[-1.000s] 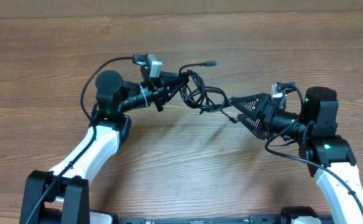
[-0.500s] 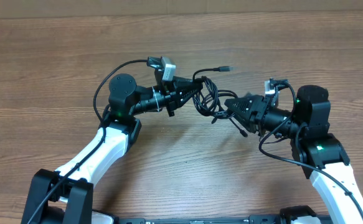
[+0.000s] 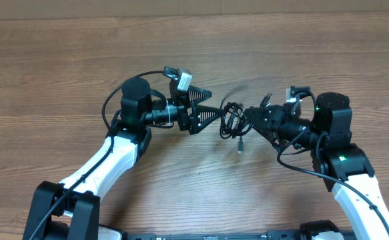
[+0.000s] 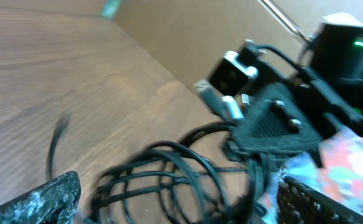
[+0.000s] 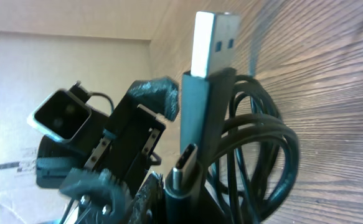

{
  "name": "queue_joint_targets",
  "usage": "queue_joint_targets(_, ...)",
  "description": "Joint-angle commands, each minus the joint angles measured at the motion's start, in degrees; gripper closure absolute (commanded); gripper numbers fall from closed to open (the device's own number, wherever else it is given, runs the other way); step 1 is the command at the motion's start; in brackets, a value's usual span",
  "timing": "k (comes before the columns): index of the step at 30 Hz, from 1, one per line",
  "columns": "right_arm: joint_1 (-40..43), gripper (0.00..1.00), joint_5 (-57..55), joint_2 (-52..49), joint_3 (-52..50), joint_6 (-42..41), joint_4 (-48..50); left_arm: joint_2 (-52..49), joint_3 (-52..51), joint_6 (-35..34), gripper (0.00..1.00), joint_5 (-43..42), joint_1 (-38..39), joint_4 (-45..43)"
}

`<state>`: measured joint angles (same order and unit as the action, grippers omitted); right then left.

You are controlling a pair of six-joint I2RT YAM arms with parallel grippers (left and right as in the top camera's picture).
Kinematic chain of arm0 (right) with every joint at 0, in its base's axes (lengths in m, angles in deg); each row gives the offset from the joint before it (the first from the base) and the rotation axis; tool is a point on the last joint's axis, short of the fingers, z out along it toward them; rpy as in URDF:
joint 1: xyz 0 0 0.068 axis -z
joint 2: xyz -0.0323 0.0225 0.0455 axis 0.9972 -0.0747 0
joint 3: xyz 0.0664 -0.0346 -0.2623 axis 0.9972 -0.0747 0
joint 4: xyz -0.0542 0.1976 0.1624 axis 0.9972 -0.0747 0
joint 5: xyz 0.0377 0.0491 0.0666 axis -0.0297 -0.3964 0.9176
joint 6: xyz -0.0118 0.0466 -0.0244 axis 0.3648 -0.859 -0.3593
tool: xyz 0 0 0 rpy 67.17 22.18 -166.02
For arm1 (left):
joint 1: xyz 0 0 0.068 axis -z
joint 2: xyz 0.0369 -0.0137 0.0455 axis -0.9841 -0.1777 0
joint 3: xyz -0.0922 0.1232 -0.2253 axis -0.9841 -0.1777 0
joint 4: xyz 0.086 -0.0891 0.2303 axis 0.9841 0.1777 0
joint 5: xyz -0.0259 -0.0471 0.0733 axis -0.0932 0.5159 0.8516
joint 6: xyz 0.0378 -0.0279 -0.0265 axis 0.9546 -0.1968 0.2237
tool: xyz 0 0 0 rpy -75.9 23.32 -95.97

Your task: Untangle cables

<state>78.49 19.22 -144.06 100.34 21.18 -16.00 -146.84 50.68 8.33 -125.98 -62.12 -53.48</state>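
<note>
The cables (image 3: 232,121) are a small bundle of thin black loops hanging between my two grippers over the wooden table (image 3: 61,60). My left gripper (image 3: 209,112) is open, its fingers spread just left of the bundle. In the left wrist view the blurred cables (image 4: 181,174) loop between the spread fingers (image 4: 44,199), and no grip shows. My right gripper (image 3: 253,117) is shut on the bundle's right side. Close to the right wrist camera, a USB plug (image 5: 215,37) and a smaller plug tip (image 5: 184,168) stick up from the held cables (image 5: 265,155). One loose end (image 3: 239,145) dangles toward the table.
The left arm's base (image 3: 67,200) and the right arm's base (image 3: 272,234) stand at the near edge. A cardboard-coloured wall (image 3: 194,7) runs along the table's far edge.
My left gripper has opened and let go of the cables. My right gripper has closed on the bundle. Both grippers have come closer together, and the bundle has shifted right.
</note>
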Motion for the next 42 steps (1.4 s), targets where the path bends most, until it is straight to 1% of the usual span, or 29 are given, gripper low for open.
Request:
queue_joint_targets(1, 0.0, 0.89, -2.5, 0.9, 1.1, 0.4, -0.5, 0.4, 0.6, 2.9, 0.00, -14.2, 0.0, -2.3)
queue_joint_targets(2, 0.0, 0.89, -2.6, 0.9, 1.1, 0.4, -0.5, 0.4, 0.6, 5.7, 0.00, -19.7, 0.0, -3.6)
queue_joint_targets(4, 0.0, 0.89, -2.6, 0.9, 1.1, 0.4, -0.5, 0.4, 0.6, 9.3, 0.00, -27.1, 0.1, -4.5)
queue_joint_targets(5, 0.0, 0.89, -2.5, 0.9, 1.1, 0.4, -0.5, 0.4, 0.6, 10.7, 0.00, -29.5, 0.1, -4.4)
queue_joint_targets(7, 0.0, 0.89, -2.5, 0.9, 1.1, 0.3, -0.5, 0.4, 0.6, 10.7, 0.00, -29.4, 0.1, -4.3)
queue_joint_targets(10, 0.0, 0.89, -1.3, 0.9, 1.1, 0.0, -0.4, 0.4, 0.5, 14.5, 0.00, -29.4, 0.4, -4.3)
queue_joint_targets(11, 0.0, 0.89, 0.0, 0.9, 1.1, 0.0, 0.2, 0.4, 0.5, 17.0, 0.00, -28.5, 1.5, -4.3)
queue_joint_targets(16, 0.0, 0.88, 3.4, 0.9, 1.1, 0.0, 1.9, 0.4, 0.5, 17.1, 0.00, -22.0, 5.5, -3.7)
queue_joint_targets(18, 0.0, 0.88, 5.2, 0.9, 1.1, 0.0, 2.8, 0.4, 0.5, 18.9, 0.00, -20.0, 6.1, -0.3)
queue_joint_targets(21, 0.0, 0.88, 7.2, 0.9, 1.1, 0.0, 4.1, 0.4, 0.5, 24.0, 0.00, -19.1, 6.1, 6.1)
queue_joint_targets(23, 0.0, 0.88, 7.4, 0.9, 1.1, 0.0, 4.1, 0.4, 0.5, 24.1, 0.00, -18.2, 6.1, 6.7)
queue_joint_targets(25, 0.0, 0.88, 7.6, 0.9, 1.1, 0.0, 4.3, 0.4, 0.5, 24.1, 0.00, -15.0, 6.8, 7.3)
queue_joint_targets(28, 0.0, 0.87, 7.6, 0.9, 1.1, 0.0, 4.3, 0.4, 0.5, 24.2, 0.00, -9.3, 11.4, 7.9)
queue_joint_targets(31, 0.0, 0.85, 7.6, 0.9, 1.1, 0.0, 4.3, 0.4, 0.5, 24.2, 0.00, -4.7, 13.2, 7.9)
queue_joint_targets(34, 0.0, 0.84, 7.6, 0.9, 1.1, 0.3, 4.2, 0.4, 0.5, 24.2, 0.01, -4.2, 13.0, 7.9)
queue_joint_targets(35, 0.0, 0.83, 7.6, 0.9, 1.1, 0.5, 4.3, 0.4, 0.5, 24.2, 0.12, -4.2, 13.0, 7.9)
queue_joint_targets(36, 0.0, 0.83, 7.6, 0.9, 1.1, 0.5, 4.2, 0.4, 0.5, 24.2, 0.31, -4.2, 13.1, 7.9)
queue_joint_targets(37, 0.0, 0.83, 7.6, 0.9, 1.1, 0.5, 4.2, 0.4, 0.5, 24.2, 0.39, -4.2, 13.1, 7.9)
queue_joint_targets(38, 0.0, 0.83, 7.6, 0.9, 1.1, 0.5, 4.2, 0.4, 0.5, 24.2, 0.44, -4.2, 13.1, 7.9)
queue_joint_targets(40, 0.0, 0.83, 7.6, 0.9, 1.1, 0.5, 4.2, 0.4, 0.5, 24.1, 0.39, -4.2, 13.1, 7.9)
queue_joint_targets(42, 0.0, 0.83, 7.6, 0.9, 1.1, 1.6, 4.2, 0.4, 0.5, 24.1, 0.39, -4.4, 13.1, 8.5)
